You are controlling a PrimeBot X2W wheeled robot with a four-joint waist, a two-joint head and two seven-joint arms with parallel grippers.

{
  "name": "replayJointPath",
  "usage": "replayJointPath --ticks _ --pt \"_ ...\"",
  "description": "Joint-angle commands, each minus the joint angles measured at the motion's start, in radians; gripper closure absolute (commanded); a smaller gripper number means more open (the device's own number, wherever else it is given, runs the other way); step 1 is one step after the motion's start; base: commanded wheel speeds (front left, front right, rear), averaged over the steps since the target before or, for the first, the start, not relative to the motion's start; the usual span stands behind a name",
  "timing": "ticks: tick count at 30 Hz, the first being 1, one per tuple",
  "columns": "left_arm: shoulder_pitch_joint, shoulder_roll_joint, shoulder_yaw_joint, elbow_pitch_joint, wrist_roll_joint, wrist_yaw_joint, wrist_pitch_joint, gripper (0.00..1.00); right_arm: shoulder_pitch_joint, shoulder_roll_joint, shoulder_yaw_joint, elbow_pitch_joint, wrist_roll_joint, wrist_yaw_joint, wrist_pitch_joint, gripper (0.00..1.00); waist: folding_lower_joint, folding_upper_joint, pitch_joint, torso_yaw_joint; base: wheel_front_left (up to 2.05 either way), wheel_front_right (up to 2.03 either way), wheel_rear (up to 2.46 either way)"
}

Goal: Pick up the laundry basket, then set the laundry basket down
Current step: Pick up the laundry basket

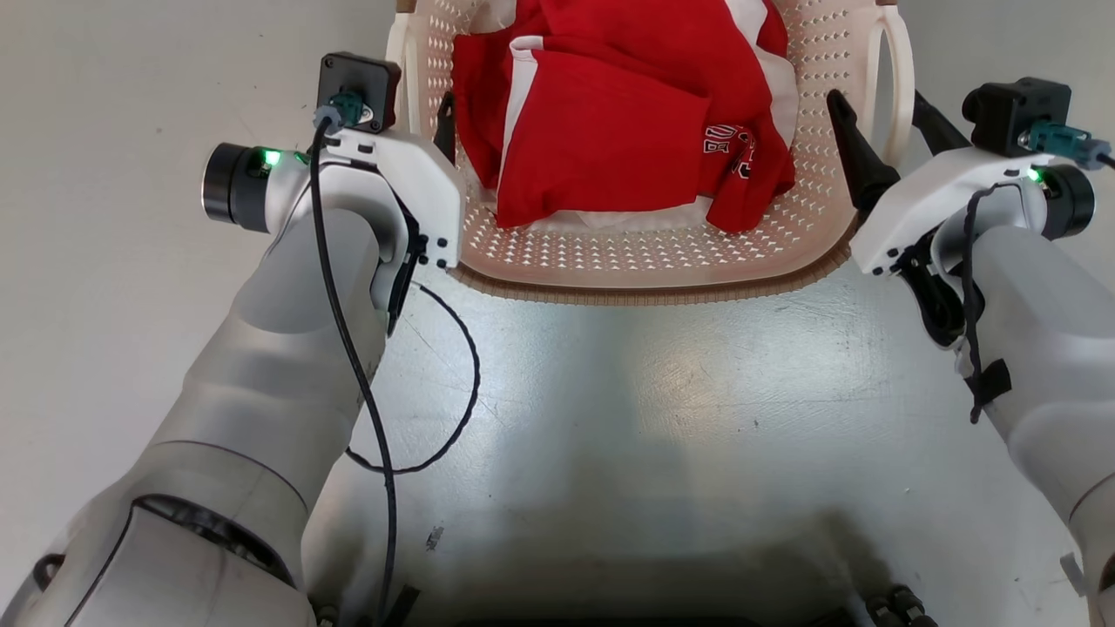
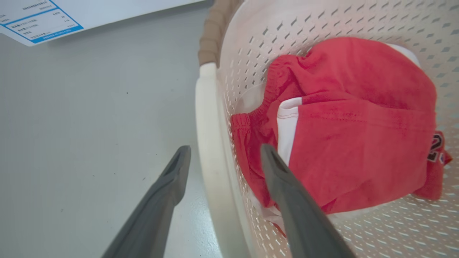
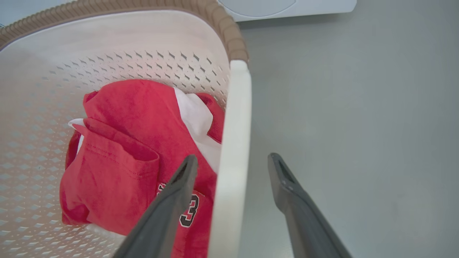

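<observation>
Looking down, we see the grey floor (image 1: 610, 418), smooth, hard and a bit shiny. On it, at twelve o'clock from us, sits the laundry basket (image 1: 645, 261). It is cream plastic with round corners and lots of little holes. A brown rim (image 1: 645, 296) that looks woven runs round its top. Soft red and white clothes (image 1: 610, 131) lie crumpled inside.

Our left tool (image 2: 226, 147) is at the basket's nine o'clock side and our right tool (image 3: 233, 157) at its three o'clock side. We think this is so the basket can go up level. Each tool is wide open and holds nothing. One dark pointy finger is inside the basket and one is outside, with a smooth white loop handle (image 2: 211, 143) between them. We guess squeezing the handles comes next.
</observation>
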Motion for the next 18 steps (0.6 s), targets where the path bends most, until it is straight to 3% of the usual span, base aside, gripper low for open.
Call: replayJointPath --ticks 1,15,16,17,18 --pt "-0.01 0.023 0.004 -0.007 -0.016 -0.003 -0.001 0.0 0.03 0.007 0.019 0.002 0.011 0.006 -0.005 0.0 -0.0001 0.0 0.001 0.001 0.0 0.0 0.0" --pt "-0.019 0.023 -0.072 -0.015 -0.087 0.005 0.01 0.0 0.007 0.004 0.105 0.018 0.083 0.006 -0.012 0.0 -0.0001 0.0 0.009 -0.001 0.0 0.0 0.0" --pt "-0.017 0.023 -0.078 -0.016 -0.094 -0.002 0.019 0.73 0.004 0.005 0.11 0.016 0.085 0.006 -0.013 0.68 -0.0001 0.0 0.01 -0.002 0.0 0.0 0.0" --pt "-0.015 0.023 -0.087 -0.018 -0.099 -0.007 0.031 1.0 0.003 0.006 0.117 0.017 0.088 0.006 -0.013 1.0 -0.0001 0.0 0.01 -0.002 0.0 0.0 0.0" --pt "-0.014 0.023 -0.094 -0.021 -0.105 -0.006 0.036 1.0 0.007 0.008 0.131 0.021 0.089 0.006 -0.008 1.0 -0.0001 0.0 0.01 -0.001 0.0 0.0 0.0"
